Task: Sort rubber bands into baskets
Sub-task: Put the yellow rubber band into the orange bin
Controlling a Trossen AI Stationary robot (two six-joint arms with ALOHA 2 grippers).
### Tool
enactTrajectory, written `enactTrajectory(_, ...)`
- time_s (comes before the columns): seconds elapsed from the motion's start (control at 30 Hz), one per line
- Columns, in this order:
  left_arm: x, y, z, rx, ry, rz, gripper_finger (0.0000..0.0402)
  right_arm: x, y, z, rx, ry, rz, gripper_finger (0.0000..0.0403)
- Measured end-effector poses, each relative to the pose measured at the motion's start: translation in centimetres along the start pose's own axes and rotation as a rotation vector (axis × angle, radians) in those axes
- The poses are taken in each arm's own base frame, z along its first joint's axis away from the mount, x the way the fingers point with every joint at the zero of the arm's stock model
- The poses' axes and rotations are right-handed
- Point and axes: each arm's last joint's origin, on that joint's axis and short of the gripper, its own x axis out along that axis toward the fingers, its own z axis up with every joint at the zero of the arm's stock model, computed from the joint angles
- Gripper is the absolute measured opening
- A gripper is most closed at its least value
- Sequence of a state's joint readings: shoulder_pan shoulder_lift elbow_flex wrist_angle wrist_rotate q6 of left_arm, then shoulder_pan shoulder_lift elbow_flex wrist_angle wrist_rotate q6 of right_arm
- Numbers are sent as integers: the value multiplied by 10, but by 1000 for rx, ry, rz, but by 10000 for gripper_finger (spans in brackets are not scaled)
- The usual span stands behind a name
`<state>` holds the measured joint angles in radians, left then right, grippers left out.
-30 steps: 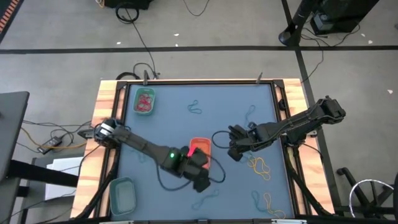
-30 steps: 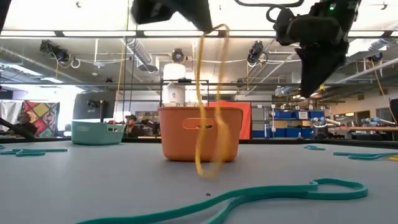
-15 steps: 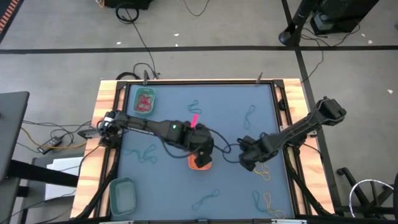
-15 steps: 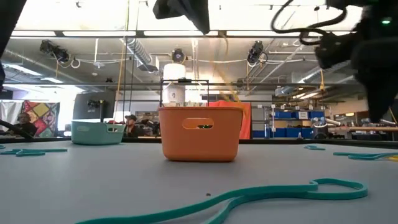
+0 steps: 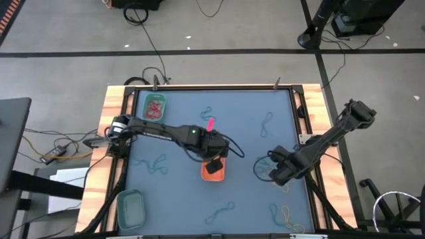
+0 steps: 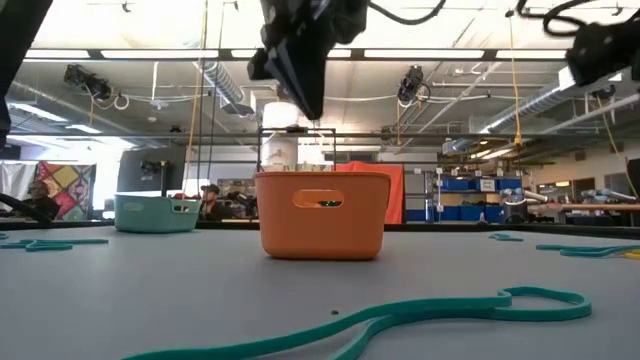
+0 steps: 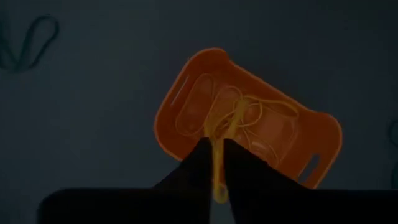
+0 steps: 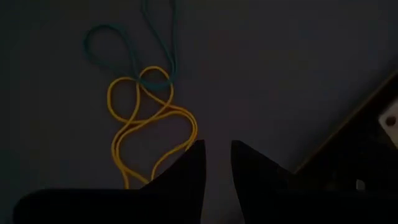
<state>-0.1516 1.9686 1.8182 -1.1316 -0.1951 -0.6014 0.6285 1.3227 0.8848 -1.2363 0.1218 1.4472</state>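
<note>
Yellow rubber band [image 7: 219, 163] hangs from between the left gripper's [image 7: 214, 163] fingertips, which pinch its upper end; its lower loops trail down into the orange basket [image 5: 214, 174], onto other yellow bands lying on the basket floor; the left gripper hovers directly above this basket, near the middle of the table [image 5: 179, 119]; in the low view the dark gripper points down over the basket's rim; more bands lie scattered on the blue-grey surface: a teal one [image 6: 420, 310] close in front of the low camera, other teal loops toward the far side and the left side, and a yellow band [image 8: 146, 127] tangled with a teal band [image 8: 134, 46] on the right; the right gripper [image 8: 217, 163] hangs just above that yellow band, fingers slightly apart and holding nothing; a bright green basket [image 5: 154, 108] with red bands inside sits at the far left corner; a dull teal basket [image 5: 131, 206] sits at the near left corner.
</note>
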Motion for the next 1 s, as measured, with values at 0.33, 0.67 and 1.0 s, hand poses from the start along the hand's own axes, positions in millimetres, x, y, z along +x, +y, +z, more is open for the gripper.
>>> enactTrajectory(0.33, 16, 15, 3, 16, 23, 26, 165, -13, -11, -16, -12, 5, 115, 89)
enactTrajectory(0.67, 8, 24, 17, 73, -13, 12, 172, 34, -12, -20, 45, 37, 142, 89)
enactTrajectory(1.0, 8, 26, 17, 130, -14, 22, 172, 75, -18, -17, 140, 63, 171, 89)
